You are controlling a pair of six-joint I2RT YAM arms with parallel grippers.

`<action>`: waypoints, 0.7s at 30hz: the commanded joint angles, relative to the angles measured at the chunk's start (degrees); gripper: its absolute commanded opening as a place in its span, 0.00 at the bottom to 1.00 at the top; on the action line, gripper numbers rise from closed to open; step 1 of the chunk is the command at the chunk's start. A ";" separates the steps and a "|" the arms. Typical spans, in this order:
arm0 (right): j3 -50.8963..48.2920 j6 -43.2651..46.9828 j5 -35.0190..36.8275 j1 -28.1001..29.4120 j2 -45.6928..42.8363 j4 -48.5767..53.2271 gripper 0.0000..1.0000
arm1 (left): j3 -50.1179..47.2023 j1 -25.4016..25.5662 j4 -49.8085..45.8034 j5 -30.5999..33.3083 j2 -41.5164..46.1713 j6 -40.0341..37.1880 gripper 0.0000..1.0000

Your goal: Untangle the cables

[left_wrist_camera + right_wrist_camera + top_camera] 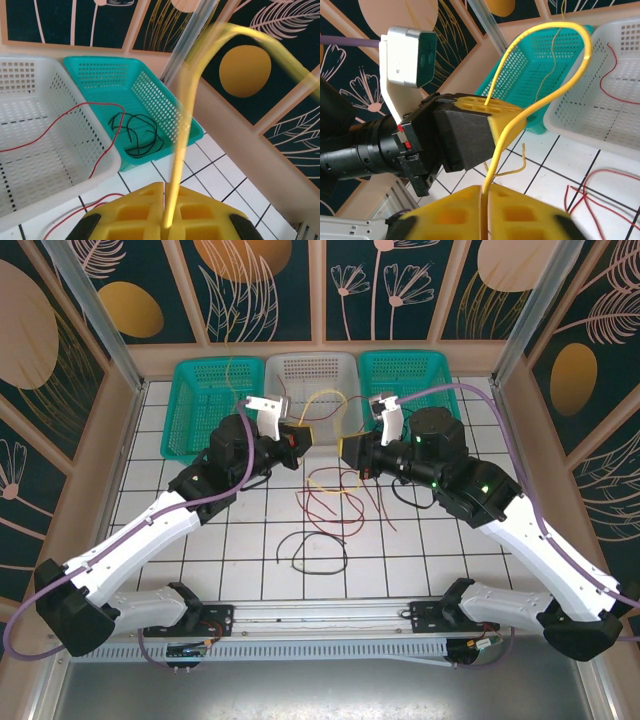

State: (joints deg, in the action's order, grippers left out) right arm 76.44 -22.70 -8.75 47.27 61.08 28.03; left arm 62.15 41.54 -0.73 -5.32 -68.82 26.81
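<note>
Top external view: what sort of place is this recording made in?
Probably a purpose-built robot test booth: a gridded white table enclosed by patterned wall panels, with three plastic baskets along the far edge.

Here's the white tiled table [450,550], and along its far edge three baskets sit side by side: left teal basket [185,410], white basket [312,368], right teal basket [405,365]. Mid-table, red cables [330,510] sprawl in a loose tangle, with a black cable [345,552] looped on the tiles just nearer the arms.
</note>
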 commanded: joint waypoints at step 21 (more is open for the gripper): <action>-14.27 -12.75 -2.53 -16.32 7.32 -10.46 0.75 | -1.33 -19.93 1.66 -2.51 2.89 17.58 0.00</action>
State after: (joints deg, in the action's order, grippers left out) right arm 62.04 -35.07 -16.05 28.10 67.13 17.10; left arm 55.29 25.43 13.87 -22.00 -64.20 42.96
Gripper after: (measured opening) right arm 0.747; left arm 0.058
